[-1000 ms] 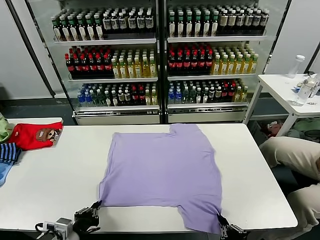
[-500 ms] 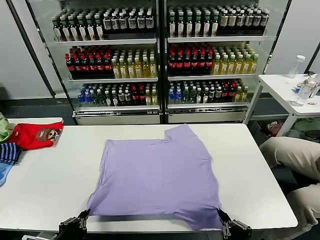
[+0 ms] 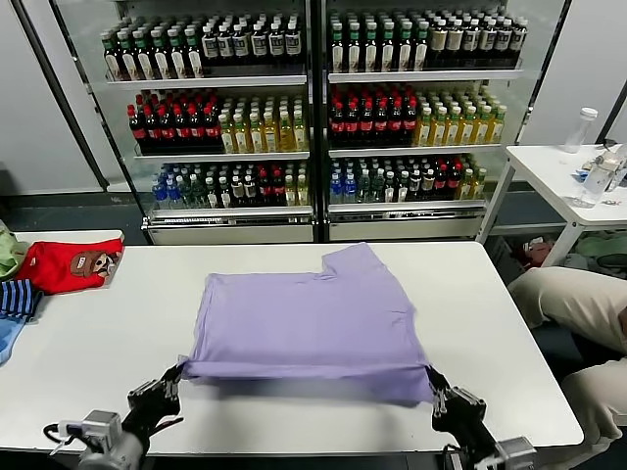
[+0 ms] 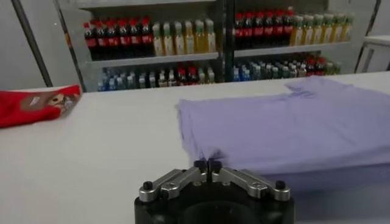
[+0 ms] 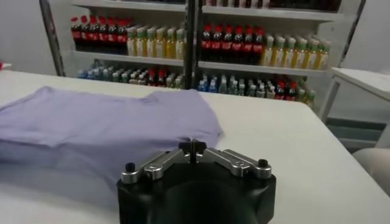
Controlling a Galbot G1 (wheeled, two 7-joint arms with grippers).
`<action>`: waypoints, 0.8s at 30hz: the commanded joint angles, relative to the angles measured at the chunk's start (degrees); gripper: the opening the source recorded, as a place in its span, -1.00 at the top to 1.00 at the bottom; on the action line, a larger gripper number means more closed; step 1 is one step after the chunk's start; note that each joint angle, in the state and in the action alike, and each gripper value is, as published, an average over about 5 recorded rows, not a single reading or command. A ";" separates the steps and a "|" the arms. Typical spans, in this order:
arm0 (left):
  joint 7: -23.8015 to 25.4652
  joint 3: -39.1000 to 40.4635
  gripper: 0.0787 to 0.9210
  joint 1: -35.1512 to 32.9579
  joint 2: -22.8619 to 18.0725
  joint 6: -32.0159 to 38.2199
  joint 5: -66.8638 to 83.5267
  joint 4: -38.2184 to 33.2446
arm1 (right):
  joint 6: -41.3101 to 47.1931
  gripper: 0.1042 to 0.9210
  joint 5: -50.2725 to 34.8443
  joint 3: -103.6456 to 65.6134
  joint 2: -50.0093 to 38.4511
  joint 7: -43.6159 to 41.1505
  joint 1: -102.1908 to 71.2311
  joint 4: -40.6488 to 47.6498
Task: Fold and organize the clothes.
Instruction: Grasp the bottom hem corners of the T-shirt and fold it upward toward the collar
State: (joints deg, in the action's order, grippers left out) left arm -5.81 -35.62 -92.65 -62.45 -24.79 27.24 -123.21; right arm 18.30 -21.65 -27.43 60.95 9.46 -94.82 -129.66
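T-shirt [image 3: 309, 318] lies mid-table [image 3: 88, 343], bottle shelves [image 3: 313, 117] behind.

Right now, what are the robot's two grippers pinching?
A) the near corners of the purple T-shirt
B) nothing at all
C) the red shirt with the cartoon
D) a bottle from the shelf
A: the left gripper and the right gripper are each shut on a near corner of the purple T-shirt, lifting that edge off the white table.

Right gripper [image 5: 192, 145] jaws pinched on lavender T-shirt [image 5: 103, 125] hem.
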 commanded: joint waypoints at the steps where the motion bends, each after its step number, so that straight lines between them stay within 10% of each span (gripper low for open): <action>1: 2.75 5.15 0.98 13.57 -3.27 1.15 -4.31 11.84 | 0.88 0.97 0.34 2.43 1.71 0.24 9.07 6.89; 24: 7.48 5.51 0.98 17.92 0.01 1.07 -5.45 17.68 | 3.34 0.97 1.55 8.66 4.73 1.11 20.34 15.95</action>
State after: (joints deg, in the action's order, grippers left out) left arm -0.62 -30.79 -77.11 -62.93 -23.31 22.81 -108.43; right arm 20.71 -20.30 -19.79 65.26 10.56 -78.34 -116.73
